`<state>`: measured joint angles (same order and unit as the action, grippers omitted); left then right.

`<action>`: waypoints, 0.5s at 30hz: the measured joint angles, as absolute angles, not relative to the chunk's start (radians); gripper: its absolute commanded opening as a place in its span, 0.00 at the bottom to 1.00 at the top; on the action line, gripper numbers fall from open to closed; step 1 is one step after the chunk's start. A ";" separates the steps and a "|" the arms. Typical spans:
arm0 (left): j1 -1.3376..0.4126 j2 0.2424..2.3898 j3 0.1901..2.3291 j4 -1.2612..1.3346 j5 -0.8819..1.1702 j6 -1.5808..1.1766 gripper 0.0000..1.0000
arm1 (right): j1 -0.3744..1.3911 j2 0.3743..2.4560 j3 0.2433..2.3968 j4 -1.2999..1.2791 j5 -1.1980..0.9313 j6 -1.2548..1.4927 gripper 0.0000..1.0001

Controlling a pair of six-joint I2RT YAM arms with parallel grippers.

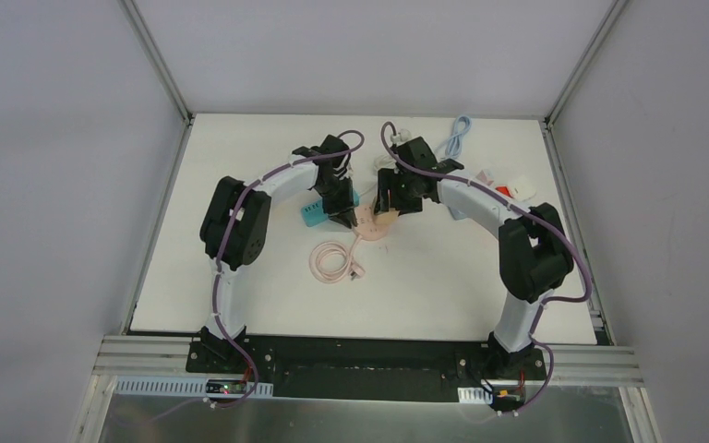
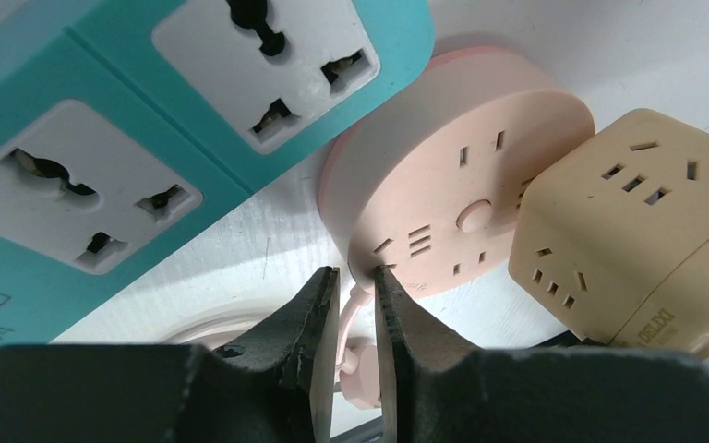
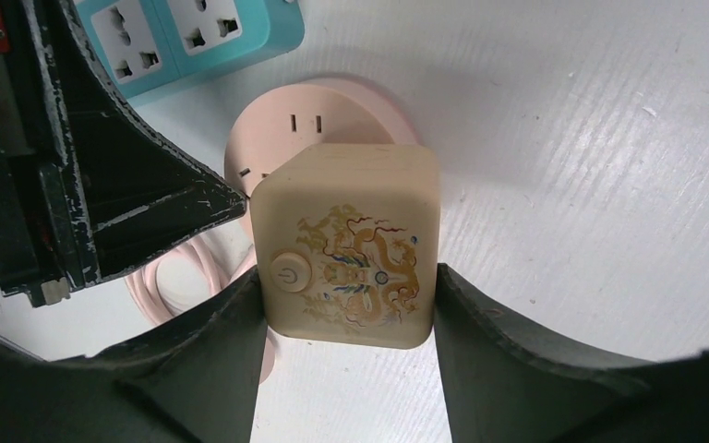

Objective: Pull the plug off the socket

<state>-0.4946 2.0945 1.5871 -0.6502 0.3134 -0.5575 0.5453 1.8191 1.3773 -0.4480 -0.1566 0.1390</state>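
White desk [image 1: 443, 286]; left claw [image 2: 355, 277] pinches the socket cord [image 2: 358, 374], right claw [image 3: 346, 281] clamps the cube plug [image 3: 346, 221]; I'd pull straight up.

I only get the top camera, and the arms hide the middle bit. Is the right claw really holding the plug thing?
Observer: Yes. The right gripper squeezes both sides of a beige plastic cube adapter.
Operator: What's on top of it?
Observer: A round power button beside a gold dragon drawing.
Operator: And the left claw?
Observer: The left gripper is shut on the pale pink cable, right where it leaves the round pink plastic socket.
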 measured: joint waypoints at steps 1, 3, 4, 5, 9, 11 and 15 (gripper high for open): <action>-0.490 2.094 1.587 -0.653 0.314 -0.558 0.21 | 0.548 1.819 1.380 -0.448 -0.153 0.138 0.00; -0.489 2.094 1.587 -0.656 0.315 -0.558 0.21 | 0.548 1.819 1.382 -0.449 -0.152 0.138 0.00; -0.489 2.094 1.588 -0.656 0.315 -0.558 0.21 | 0.544 1.819 1.382 -0.449 -0.157 0.138 0.00; -0.489 2.094 1.589 -0.657 0.315 -0.558 0.21 | 0.537 1.819 1.382 -0.449 -0.169 0.140 0.00; -0.488 2.105 1.596 -0.652 0.333 -0.559 0.22 | 0.498 1.819 1.377 -0.455 -0.223 0.159 0.00; -0.486 2.108 1.596 -0.639 0.344 -0.562 0.23 | 0.476 1.819 1.370 -0.455 -0.249 0.173 0.00; -0.479 2.108 1.598 -0.624 0.364 -0.565 0.23 | 0.441 1.819 1.360 -0.453 -0.300 0.208 0.00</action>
